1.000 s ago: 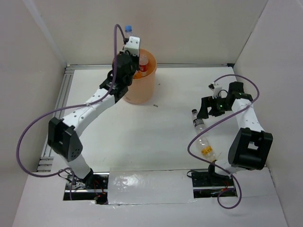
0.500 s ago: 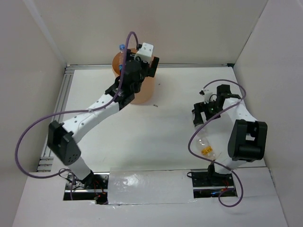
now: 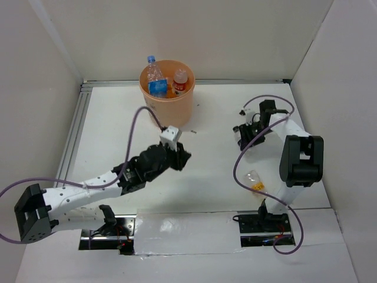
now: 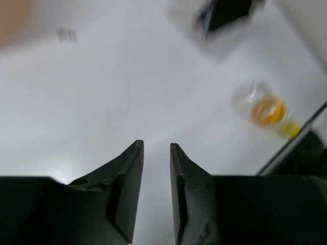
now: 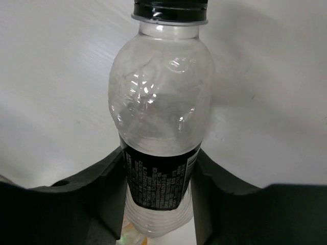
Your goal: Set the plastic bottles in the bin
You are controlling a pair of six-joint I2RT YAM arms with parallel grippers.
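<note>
My right claw (image 5: 158, 166) is closed on a black-capped bottle (image 5: 161, 102), one finger pressed to each side of its black label; whether the bottle rests on the table (image 3: 206, 141) I cannot tell; the claw sits low at the right side. My left claw (image 4: 156, 148) stands narrow, with a thin gap between the fingers and nothing in it; it hangs over bare table near the middle. An orange-label bottle (image 3: 254, 181) lies on its side near the right arm's base, apart from both claws. The bin (image 3: 171, 112) stands at the far edge, left of centre; inside it two more stand upright — a blue-label bottle (image 3: 155, 82) and a red-label bottle (image 3: 180, 82).
</note>
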